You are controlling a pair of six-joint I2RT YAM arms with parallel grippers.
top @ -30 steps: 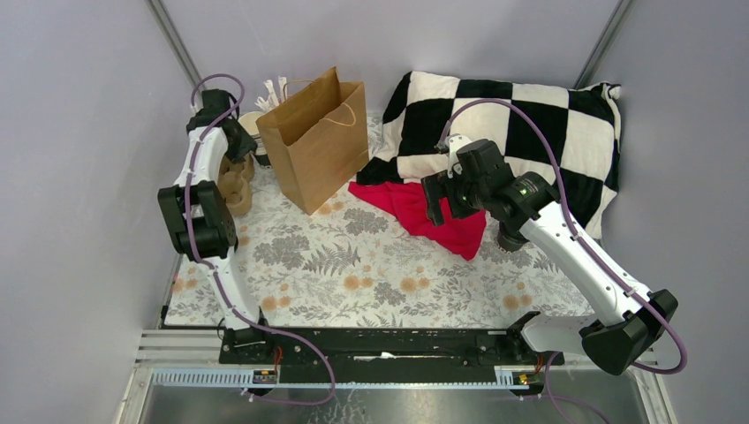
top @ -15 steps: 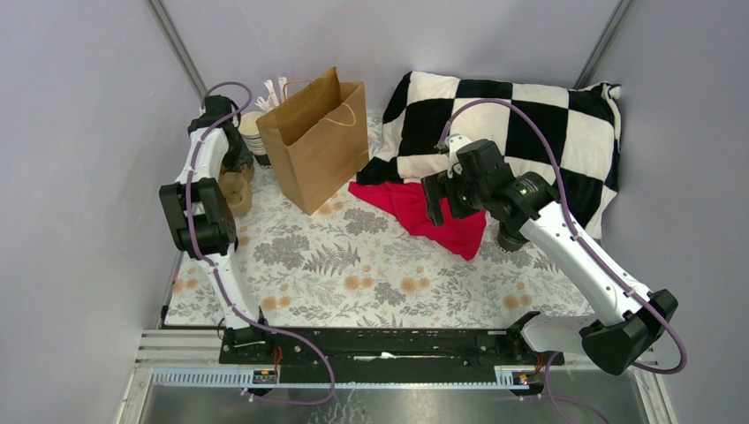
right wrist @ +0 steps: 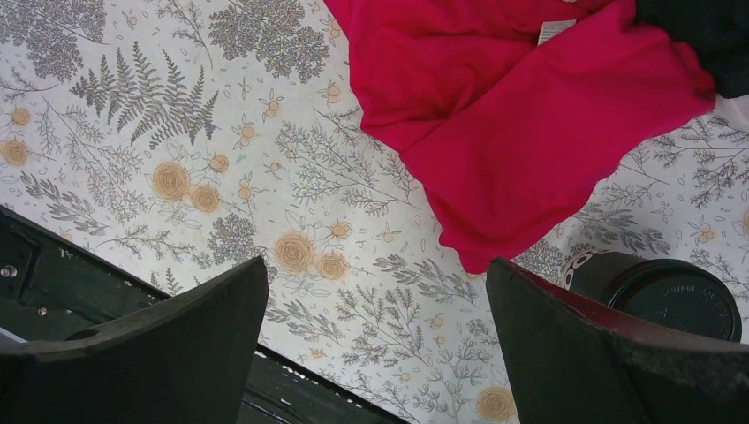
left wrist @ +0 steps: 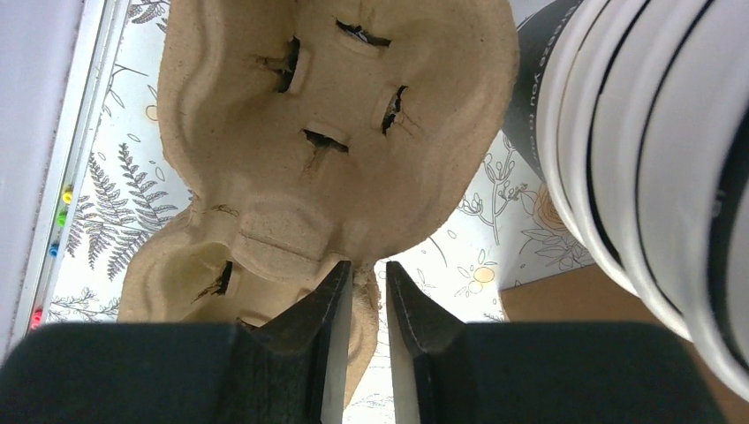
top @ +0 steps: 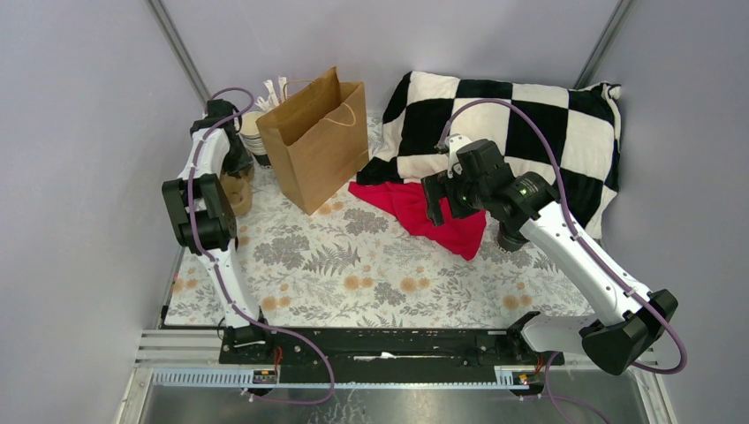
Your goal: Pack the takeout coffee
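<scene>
While the right gripper gapes near the takeout coffee, the left gripper, jaws almost together at the pulp carrier, grip uncertain, risks toppling the cup stack.

Left tool narrow, perhaps gripping; right tool wide.

cup stack: white print on the dark outer wall, cut off at the frame edge and by the rims. Reads roughly "...ease you to...", the rest is hidden.
coffee lid: raised lettering around the top, too small to read.
coffee cup: white marks on the dark wall, not legible.
cloth tag: small white tag on the red cloth, print not legible.
</scene>
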